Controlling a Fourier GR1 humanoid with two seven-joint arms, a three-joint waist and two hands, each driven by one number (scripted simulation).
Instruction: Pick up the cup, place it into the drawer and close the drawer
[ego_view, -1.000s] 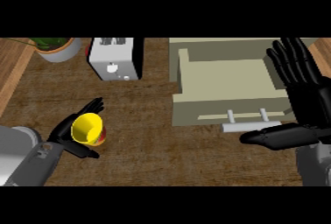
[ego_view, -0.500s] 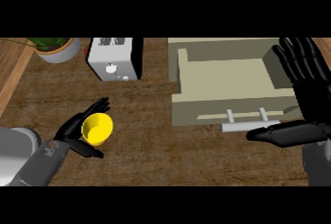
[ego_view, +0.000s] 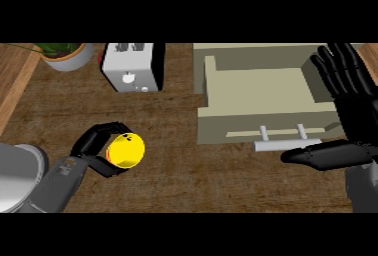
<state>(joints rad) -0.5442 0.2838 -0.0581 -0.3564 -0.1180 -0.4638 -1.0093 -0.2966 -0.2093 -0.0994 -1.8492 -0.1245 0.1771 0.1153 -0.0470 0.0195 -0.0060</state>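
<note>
**A:** Where is the cup?

**B:** The yellow cup is in the left hand, low at the view's left over the brown desk. The black fingers curl over its top and the thumb comes round beneath it. I cannot tell which way its mouth faces.

**A:** And the drawer?

**B:** The beige drawer stands open right of the middle. Its pale handle is on the front panel, the side nearest the robot. The cup is well apart from it, off to the left.

**A:** What about the right hand?

**B:** The right hand is spread wide and holds nothing. Its fingers run straight along the drawer's right side, and the thumb reaches left, just beside the handle's right end. Whether it touches the handle I cannot tell.

**A:** Anything else on the desk?

**B:** A white toaster sits at the back, left of the drawer. A potted plant stands in the far left corner.
</note>
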